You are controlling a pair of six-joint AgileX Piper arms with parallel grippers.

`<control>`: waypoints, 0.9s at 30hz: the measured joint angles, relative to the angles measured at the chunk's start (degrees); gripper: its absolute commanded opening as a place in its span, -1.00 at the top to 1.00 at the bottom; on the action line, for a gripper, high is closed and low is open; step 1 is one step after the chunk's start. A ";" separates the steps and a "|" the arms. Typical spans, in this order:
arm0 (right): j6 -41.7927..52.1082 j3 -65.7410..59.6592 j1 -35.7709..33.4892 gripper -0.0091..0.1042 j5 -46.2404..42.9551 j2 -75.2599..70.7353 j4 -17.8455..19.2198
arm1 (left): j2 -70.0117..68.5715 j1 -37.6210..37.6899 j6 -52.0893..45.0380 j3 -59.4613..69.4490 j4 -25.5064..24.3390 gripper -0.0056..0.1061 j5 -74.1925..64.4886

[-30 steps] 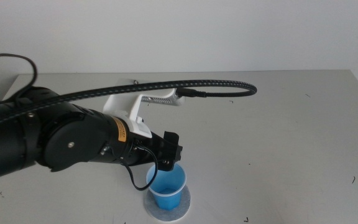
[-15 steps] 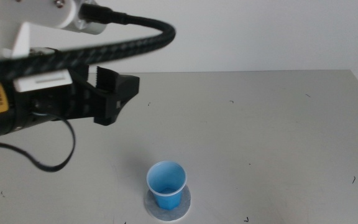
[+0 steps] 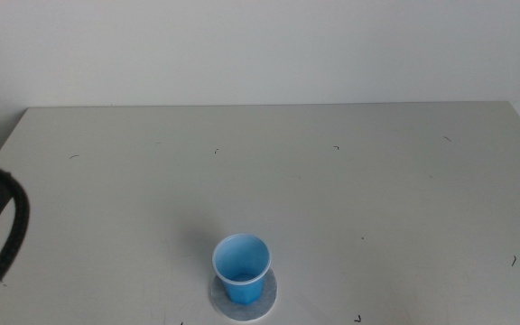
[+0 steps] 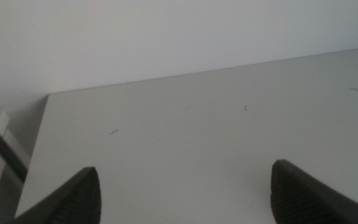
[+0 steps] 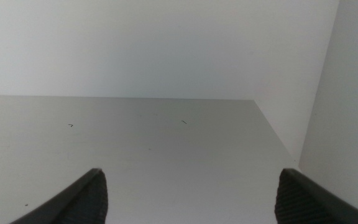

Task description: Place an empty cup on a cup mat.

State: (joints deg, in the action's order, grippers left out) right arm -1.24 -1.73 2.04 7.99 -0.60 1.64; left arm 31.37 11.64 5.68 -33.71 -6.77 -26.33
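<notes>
Blue cup [image 3: 241, 268] stands upright on the grey cup mat [image 3: 243, 296] at the bench's [image 3: 350, 190] near edge. Both grippers hang apart from the cup: left gripper [image 4: 185, 190] and right gripper [image 5: 188, 193], jaws spread wide, holding nothing.

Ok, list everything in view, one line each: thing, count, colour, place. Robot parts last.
cup: one, bright blue with a thin white rim, upright on the mat near the front edge of the table, nothing visible inside.
cup mat: one, mottled grey disc with a pale edge, flat on the table under the cup.
table: one, light grey with small dark marks, against a white wall.
cable: one, black, at the left edge of the middle view.
left gripper: one, dark jaws open, holding nothing, raised above the table's left side.
right gripper: one, dark jaws open, holding nothing, waiting above the table's right side.
</notes>
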 measured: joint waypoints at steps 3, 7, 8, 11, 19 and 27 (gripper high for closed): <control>0.00 0.00 0.00 -0.82 0.00 0.00 0.00 | -4.39 -3.71 -0.24 4.26 0.24 -0.98 -0.07; 0.00 0.00 0.00 -0.82 0.00 0.00 0.00 | -10.57 -5.63 -0.31 10.43 1.15 -0.98 1.79; 0.00 0.00 0.00 -0.82 0.00 0.00 0.00 | -11.89 -5.80 -0.38 12.21 1.32 -0.98 2.77; 0.00 0.00 0.00 -0.82 0.00 0.00 0.00 | -16.89 -5.85 -0.40 17.31 1.55 -0.98 5.84; 0.00 0.00 0.00 -0.82 0.00 0.00 0.00 | -30.25 -6.31 0.05 30.11 1.55 -0.98 13.31; 0.00 0.00 0.00 -0.82 0.01 0.00 0.00 | -32.08 -6.96 1.44 35.29 1.55 -0.98 19.50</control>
State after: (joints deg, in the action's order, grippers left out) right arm -1.24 -1.73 2.04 8.00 -0.60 1.64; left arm -0.71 4.68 7.13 1.58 -5.22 -6.83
